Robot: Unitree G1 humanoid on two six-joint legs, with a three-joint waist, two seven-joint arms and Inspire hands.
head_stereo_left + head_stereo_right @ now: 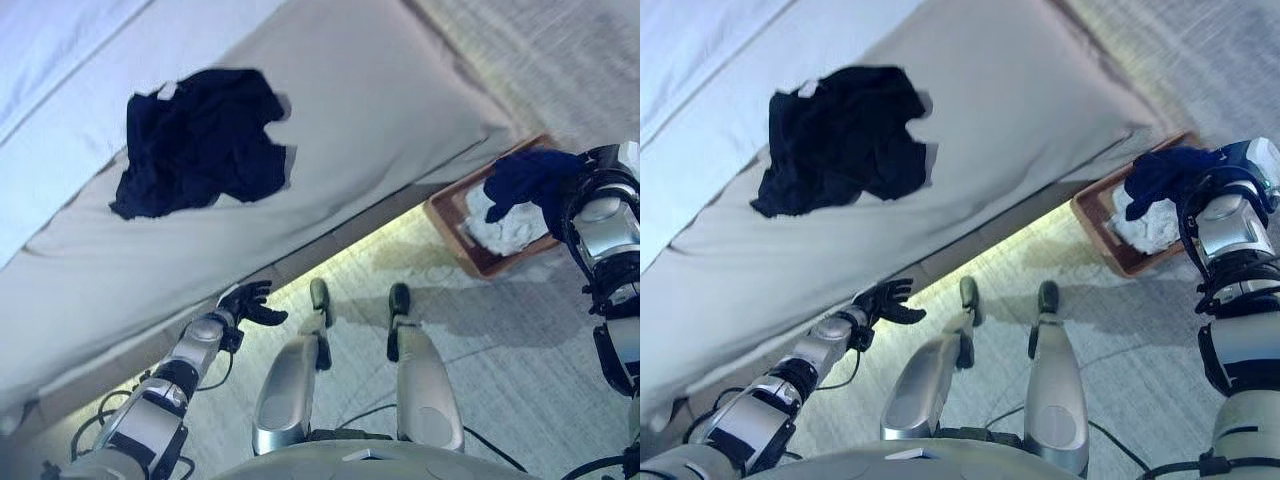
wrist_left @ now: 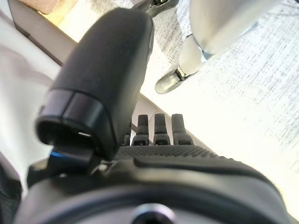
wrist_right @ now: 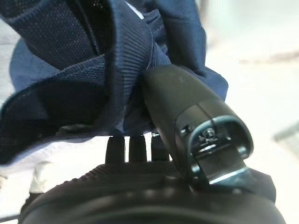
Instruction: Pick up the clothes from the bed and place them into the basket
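Note:
A dark navy garment (image 1: 200, 140) lies crumpled on the white bed (image 1: 380, 110). My right hand (image 1: 1225, 175) is shut on a blue garment (image 1: 530, 178) and holds it over the brown basket (image 1: 447, 213) on the floor at the bed's right corner. In the right wrist view the blue cloth (image 3: 98, 70) is bunched between my thumb (image 3: 187, 116) and fingers. White clothes (image 1: 500, 230) lie in the basket. My left hand (image 1: 248, 303) hangs low by the bed's side edge, fingers relaxed and empty; it also shows in the left wrist view (image 2: 107, 79).
The bed's side panel (image 1: 330, 245) runs diagonally above grey carpet (image 1: 500, 330). The basket stands close to the bed's corner.

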